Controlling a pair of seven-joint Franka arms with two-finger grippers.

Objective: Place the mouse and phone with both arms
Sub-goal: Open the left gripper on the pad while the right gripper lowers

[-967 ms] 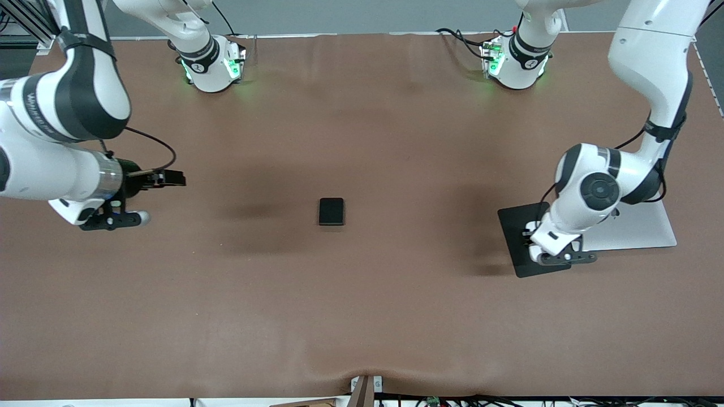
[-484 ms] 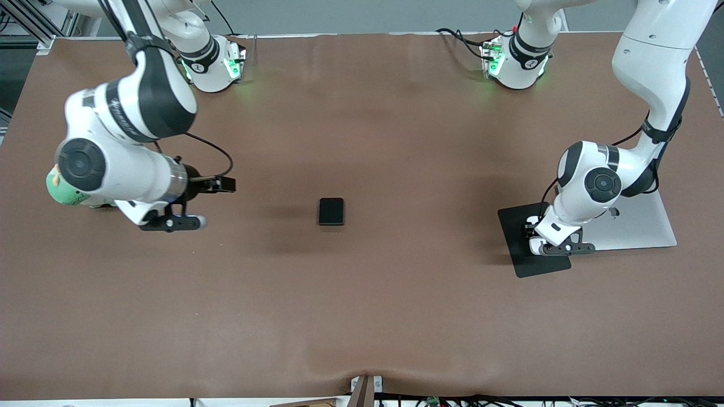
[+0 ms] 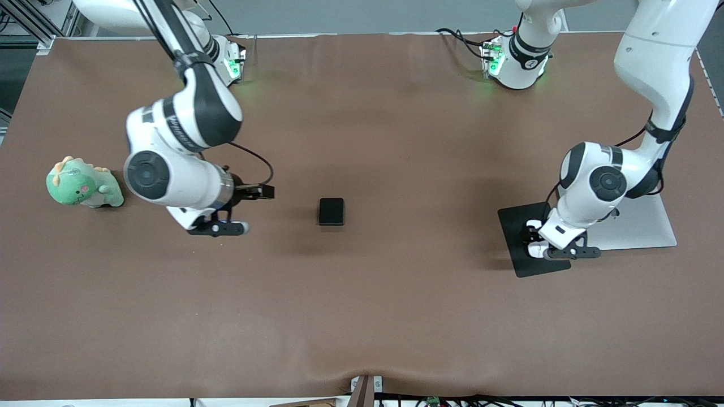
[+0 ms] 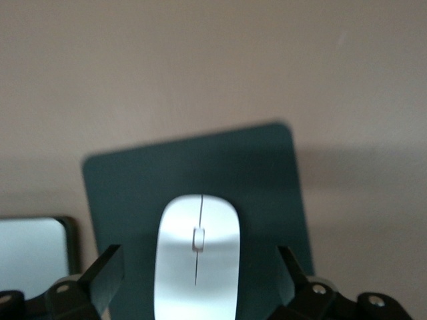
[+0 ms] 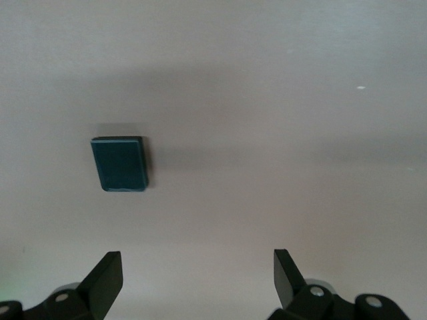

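From my console I see the left pincer (image 3: pixel 557 250) low over the black mouse pad (image 3: pixel 516 232) at the left arm's end of the desk (image 3: pixel 396 316), fingers spread wide with the mouse (image 4: pixel 198 250) lying on the pad between them — nothing gripped. The mouse is already down on the pad, just beside the silver laptop (image 3: pixel 645 226).

The right pincer (image 3: pixel 223 228) hangs over bare desk between the green plush dinosaur (image 3: pixel 83 184) and the phone (image 3: pixel 331 211), its fingers also parted and empty. The phone lies flat near the middle of the desk, apart from everything else.

I judge the step in hand to be the right arm's approach to the phone. To do it well I would bring the pincer squarely above the slab, turn the wrist so the fingers straddle its narrower width, and come down until the tips nearly touch the desk before closing — the phone is thin, so a high grip would likely slip off its rounded edges. For the left arm I would lift straight up, so a finger does not nudge the mouse off the pad.

Count: one mouse, one phone, one mouse pad, one laptop, one plush dinosaur, two arms.
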